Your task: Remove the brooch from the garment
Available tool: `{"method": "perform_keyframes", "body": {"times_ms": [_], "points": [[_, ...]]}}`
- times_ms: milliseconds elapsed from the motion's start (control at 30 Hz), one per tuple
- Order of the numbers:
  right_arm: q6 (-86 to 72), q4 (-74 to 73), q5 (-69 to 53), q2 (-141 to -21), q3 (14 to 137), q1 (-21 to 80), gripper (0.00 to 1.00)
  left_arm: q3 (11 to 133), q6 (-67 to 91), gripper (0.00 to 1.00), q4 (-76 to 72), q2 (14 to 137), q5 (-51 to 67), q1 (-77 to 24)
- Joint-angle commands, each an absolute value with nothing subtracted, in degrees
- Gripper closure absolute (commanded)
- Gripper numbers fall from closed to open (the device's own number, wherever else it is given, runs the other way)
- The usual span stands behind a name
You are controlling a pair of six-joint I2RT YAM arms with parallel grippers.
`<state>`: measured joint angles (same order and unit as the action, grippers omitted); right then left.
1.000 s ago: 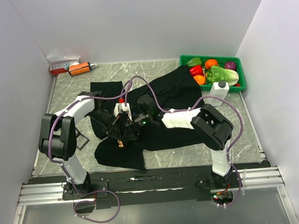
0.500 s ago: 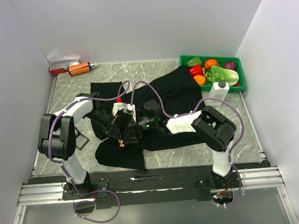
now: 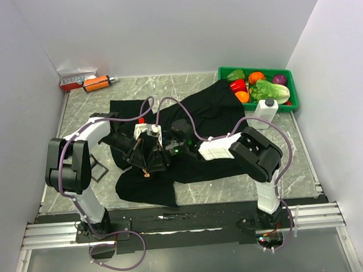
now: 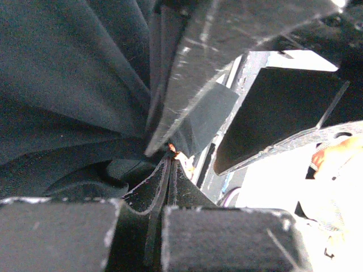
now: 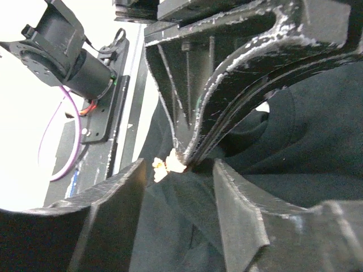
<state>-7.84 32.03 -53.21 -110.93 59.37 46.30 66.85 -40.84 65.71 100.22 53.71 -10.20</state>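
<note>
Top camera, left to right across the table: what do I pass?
Box → orange cylinder → brooch → green tray.

The large black cloth garment [image 3: 215, 106] is matt and softly creased. The grey marbled table top [image 3: 184, 83] looks smooth, faintly glossy. The tiny tan brooch [image 5: 170, 162] looks lumpy and matt. The black hard fingers [image 5: 249, 226] of the right gripper [image 5: 180, 167] are scuffed pale.

Plain white walls [image 3: 162, 26] on three sides of a grey marble-patterned tabletop [image 3: 166, 84], even light.
</note>
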Motion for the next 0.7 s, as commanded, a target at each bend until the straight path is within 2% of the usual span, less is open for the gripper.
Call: {"method": "perform_keyframes", "body": {"times_ms": [0,100,400,667], "points": [[-11.8,21.9,-48.1,-116.1,61.2,45.0,0.37,69.5,-49.8,0.99,70.4,97.8,62.7,-12.2],[-10.5,20.7,-48.5,-116.9,61.8,45.2,0.37,69.7,-49.8,0.99,70.5,97.9,62.7,-12.2],[-7.0,17.8,-50.5,-117.7,62.5,45.8,0.47,70.8,-49.7,0.99,70.4,98.7,63.3,-12.0],[-4.9,17.9,-51.5,-117.7,62.3,46.2,0.43,71.5,-50.4,0.99,72.2,99.9,64.8,-11.1]]}}
